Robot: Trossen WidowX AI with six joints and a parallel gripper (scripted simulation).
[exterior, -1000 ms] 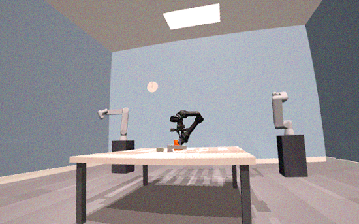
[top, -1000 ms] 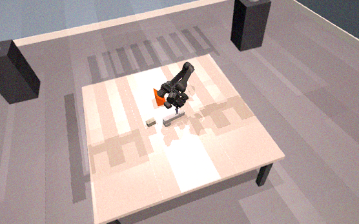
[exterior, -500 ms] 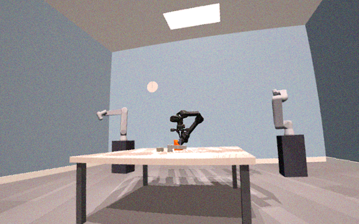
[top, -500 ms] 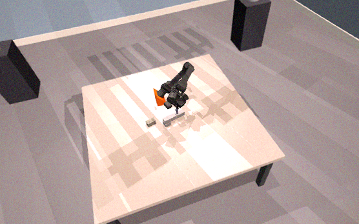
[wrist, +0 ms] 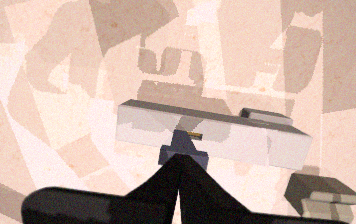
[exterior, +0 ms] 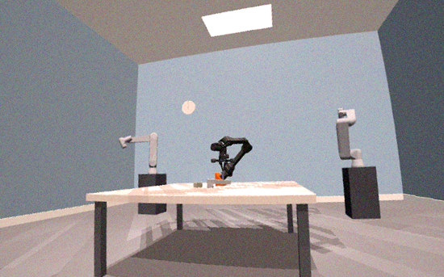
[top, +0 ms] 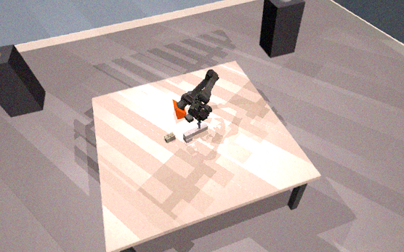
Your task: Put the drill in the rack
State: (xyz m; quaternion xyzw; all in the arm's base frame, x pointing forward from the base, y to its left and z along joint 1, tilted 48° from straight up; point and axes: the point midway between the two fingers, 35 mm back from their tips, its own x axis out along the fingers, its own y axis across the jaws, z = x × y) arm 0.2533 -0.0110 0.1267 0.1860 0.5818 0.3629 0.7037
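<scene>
A long grey block (wrist: 145,127) (top: 192,135) (exterior: 210,185) lies on the table (top: 168,195). A small blue-purple key (wrist: 186,145) stands up out of its top, and a thin yellowish piece (wrist: 193,134), perhaps the drill's end, shows in the block just beside the key. My gripper (wrist: 181,160) (top: 198,121) (exterior: 226,176) is shut with nothing between the fingers. Its tips point straight down and touch the key's top. The rack (wrist: 322,202) (top: 169,137) (exterior: 197,184), a small beige slotted block, stands apart from the grey block's end.
An orange wedge (top: 178,111) (exterior: 217,176) stands behind the arm. A small grey tab (wrist: 270,117) sits at the block's far side. Two other arms on black pedestals (top: 6,79) (top: 281,23) stand on the floor beyond the table.
</scene>
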